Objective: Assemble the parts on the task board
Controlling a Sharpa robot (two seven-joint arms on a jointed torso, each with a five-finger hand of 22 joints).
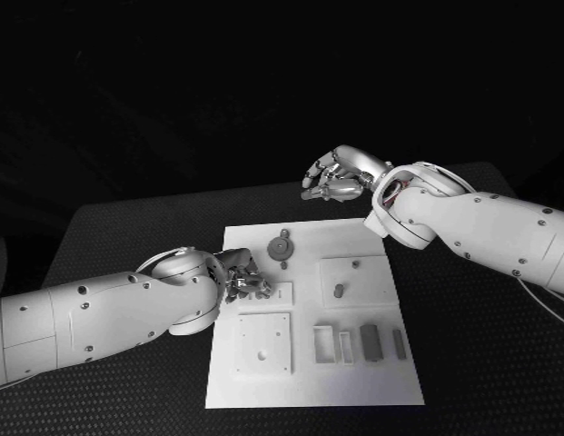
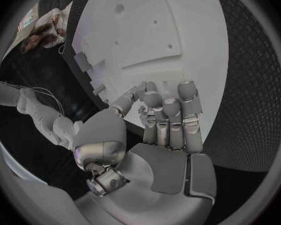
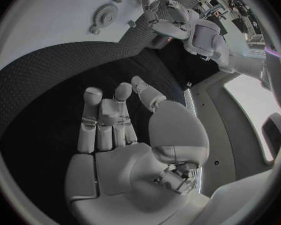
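The white task board [image 1: 311,386] lies in the middle of the black table. On it sit a grey gear [image 1: 282,247], a small peg [image 1: 338,291] on a raised square, and two dark upright blocks [image 1: 371,342] near the front. My left hand [image 1: 237,278] hovers over the board's left edge, beside the gear; its fingers [image 2: 168,117] are curled partly closed on something between them. My right hand [image 1: 337,177] hangs above the table just beyond the board's far edge, its palm [image 3: 125,160] bare and its fingers loosely curled. From the right wrist the gear [image 3: 106,17] and my left hand [image 3: 172,20] are visible.
A square plate with holes [image 1: 263,343] and two narrow frames [image 1: 323,345] occupy the board's front half. Textured black table [image 1: 491,363] surrounds the board on all sides.
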